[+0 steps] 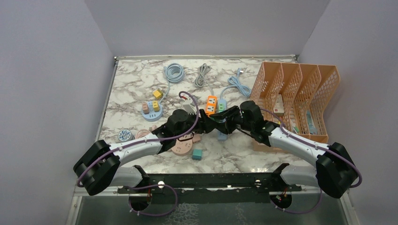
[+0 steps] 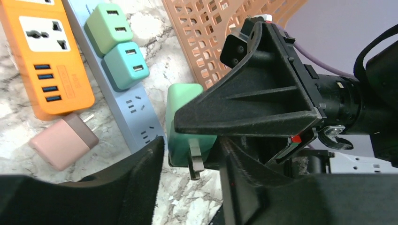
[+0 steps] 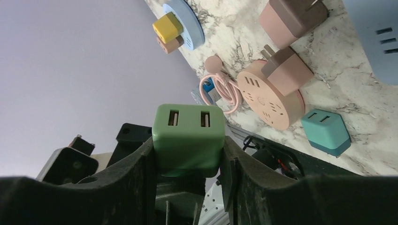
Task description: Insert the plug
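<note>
The green plug (image 3: 187, 138) was seen held off the bench (image 1: 136, 93), over its middle, where the two arms met. The right claw (image 3: 187, 157) was clenched on it, one finger pressed on each flat side face. The USB face was turned to the right wrist camera. In the left wrist view the prongs (image 2: 196, 161) were seen pointing down and toward the left arm.

The left claw (image 2: 192, 154) was placed around the same plug, with a finger on either side. Whether it gripped or only flanked the plug could not be told, as the contact was hidden by the right claw.

The blue power strip (image 2: 136, 112) lay just beyond, with two small adapters plugged at its far end and free sockets showing nearer. It was judged the likely target. The orange power strip (image 2: 47, 61) lay to its left and a pink plug (image 2: 61, 143) lay loose beside it.

Handling, as judged:
- **Body:** The plug was taken to be light, rigid plastic with smooth, rounded faces, so it could slip or twist under a light pinch.
- **Grip:** It was best held on opposite flat sides, mid-body, clear of the prongs and the USB face.
- **Prongs:** These were taken to be stiff metal and unforgiving if tilted at the socket.
- **Strip:** It was light too, and likely to slide when pushed on.
</note>
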Tool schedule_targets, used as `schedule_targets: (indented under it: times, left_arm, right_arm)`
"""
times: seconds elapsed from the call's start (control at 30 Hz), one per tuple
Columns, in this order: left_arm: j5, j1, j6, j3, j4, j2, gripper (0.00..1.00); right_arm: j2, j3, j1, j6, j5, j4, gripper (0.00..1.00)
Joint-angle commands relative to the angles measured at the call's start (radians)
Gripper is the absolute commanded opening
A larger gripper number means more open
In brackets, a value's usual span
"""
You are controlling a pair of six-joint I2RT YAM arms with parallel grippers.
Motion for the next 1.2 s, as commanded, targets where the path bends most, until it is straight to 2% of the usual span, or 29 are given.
schedule_targets:
  times: [0.0, 0.13, 0.27, 0.37, 0.6, 0.7, 0.8, 0.93, 1.17]
  left_arm:
    - [-0.047, -0.003, 0.007, 0.024, 0.038, -0.003, 0.43]
    - [-0.038, -0.003, 0.042, 0.027, 0.036, 0.0, 0.18]
    - [-0.01, 0.002, 0.081, 0.021, 0.022, -0.005, 0.05]
    - [0.029, 0.021, 0.116, 0.018, -0.014, -0.019, 0.0]
    - [0.299, 0.111, 0.171, 0.017, -0.053, -0.062, 0.0]
    - [0.437, 0.157, 0.174, 0.032, -0.069, -0.095, 0.0]
    - [0.581, 0.201, 0.162, 0.069, -0.085, -0.129, 0.0]
    - [0.757, 0.211, 0.144, 0.131, -0.088, -0.162, 0.0]
    - [0.936, 0.211, 0.12, 0.251, -0.09, -0.231, 0.0]
  right_arm:
    - [0.016, 0.024, 0.004, -0.037, -0.055, 0.054, 0.34]
    - [0.021, 0.025, 0.004, -0.083, -0.063, 0.067, 0.42]
    - [-0.001, 0.03, 0.006, -0.15, -0.035, 0.037, 0.54]
    - [-0.057, 0.017, 0.006, -0.229, 0.019, -0.004, 0.71]
    - [-0.229, -0.028, 0.006, -0.471, 0.12, -0.095, 0.73]
    - [-0.31, -0.041, 0.006, -0.657, 0.107, -0.088, 0.73]
    - [-0.398, -0.017, 0.006, -0.85, 0.057, -0.111, 0.72]
    - [-0.476, 0.0, 0.005, -1.022, -0.066, -0.081, 0.71]
    - [-0.479, 0.056, 0.006, -1.046, -0.321, 0.062, 0.7]
